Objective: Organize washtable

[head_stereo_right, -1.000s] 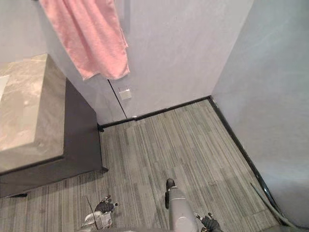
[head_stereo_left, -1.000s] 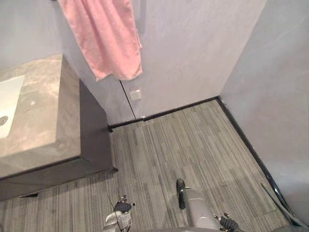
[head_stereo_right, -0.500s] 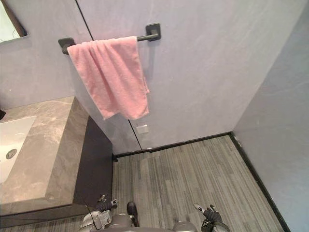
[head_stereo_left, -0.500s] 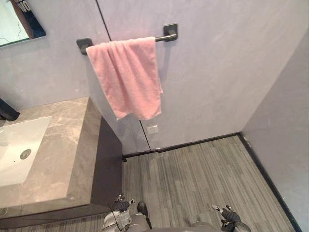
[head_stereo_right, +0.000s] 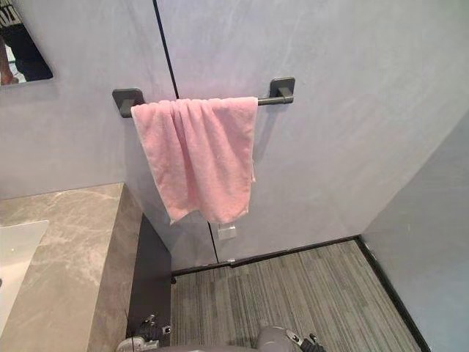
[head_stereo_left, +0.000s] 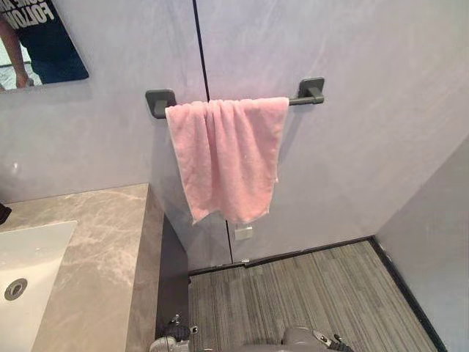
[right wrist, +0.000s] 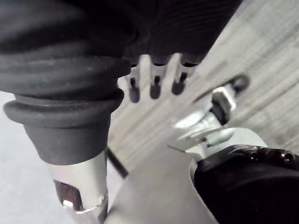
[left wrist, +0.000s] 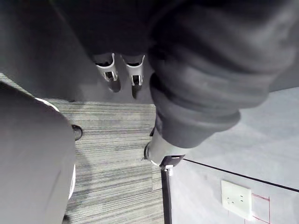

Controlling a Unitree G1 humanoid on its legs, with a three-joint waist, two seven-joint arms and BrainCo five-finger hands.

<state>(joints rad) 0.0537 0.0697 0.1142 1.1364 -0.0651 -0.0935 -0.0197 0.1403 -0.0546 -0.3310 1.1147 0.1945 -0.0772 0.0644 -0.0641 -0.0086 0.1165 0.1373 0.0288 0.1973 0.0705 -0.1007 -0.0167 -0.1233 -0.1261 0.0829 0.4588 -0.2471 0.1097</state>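
The head's two eyes look down and ahead at the wall point(head_stereo_left: 366, 161), sharing the pink towel point(head_stereo_left: 229, 158), its rail point(head_stereo_left: 306, 95) and the worktop point(head_stereo_left: 99, 242). Wrist cameras peer closely along the left robot hand point(left wrist: 135, 72) and right robot hand point(right wrist: 154, 80) toward the floor point(left wrist: 117, 163).

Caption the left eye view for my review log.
Pink towel draped over a dark wall rail beside a marble washtable with a white basin.

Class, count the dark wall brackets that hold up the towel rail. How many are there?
2. The left bracket is at the pink towel's edge, on the mirror side. The right bracket is at the bare end of the rail. None seems hidden.
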